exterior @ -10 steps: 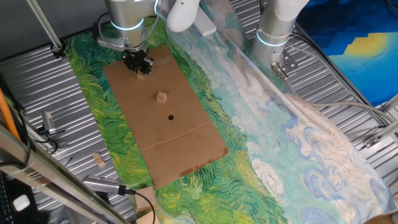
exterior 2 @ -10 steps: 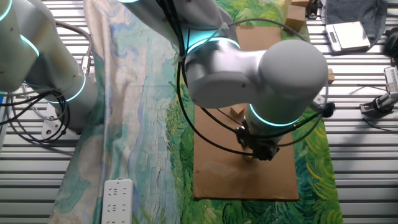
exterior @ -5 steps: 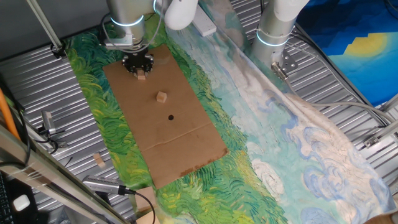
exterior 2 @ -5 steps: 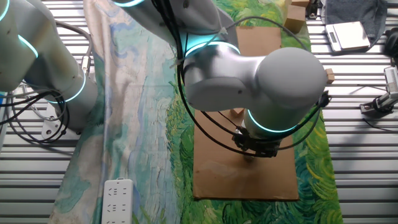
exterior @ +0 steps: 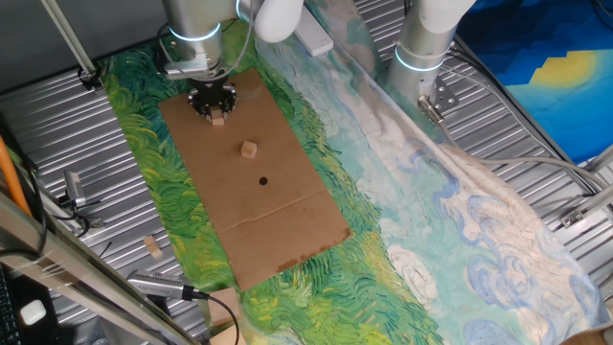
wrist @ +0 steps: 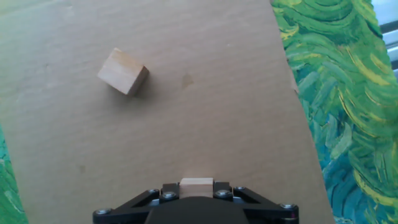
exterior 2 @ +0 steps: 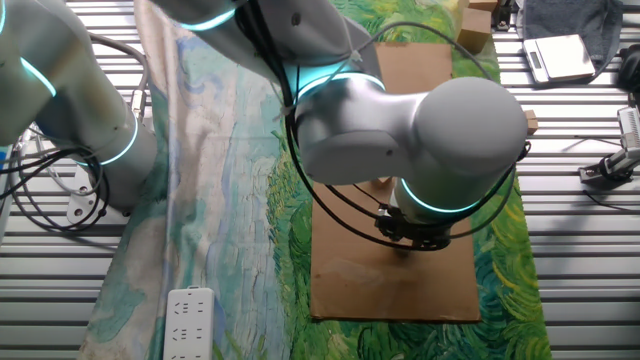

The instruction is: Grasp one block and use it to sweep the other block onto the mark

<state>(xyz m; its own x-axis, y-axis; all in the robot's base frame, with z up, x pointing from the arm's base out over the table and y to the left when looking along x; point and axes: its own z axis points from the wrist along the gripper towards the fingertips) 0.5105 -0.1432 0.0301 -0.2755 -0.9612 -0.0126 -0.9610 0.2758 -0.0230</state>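
Ribbed metal tabletop (exterior: 57, 125) is showing around a painted green, blue and white cloth (exterior: 402, 192), and a flat brown cardboard sheet (exterior: 278, 216) is lying on the cloth, running from the upper left of one fixed view toward the lower middle. Plenty of bare cardboard is lying open around the loose small pale wooden cube (exterior: 249, 149), which is sitting near the middle of the sheet's upper half, well apart from every edge. The tiny round black dot (exterior: 263, 180) is sitting just below and slightly right of that cube, near it but not touching.

At the upper left end of the sheet, the black two-finger gripper (exterior: 215, 108) is pointing down, its jaws pinching a second pale wooden block (exterior: 218, 117). In the hand view this held block (wrist: 196, 184) is peeking out at the bottom middle between narrowly set jaws, while the loose cube (wrist: 123, 71) is lying in the upper left. The cardboard's right edge is running close beside the gripper (wrist: 196, 194) there. In the other fixed view the grey arm (exterior 2: 420, 130) is hiding most of this.
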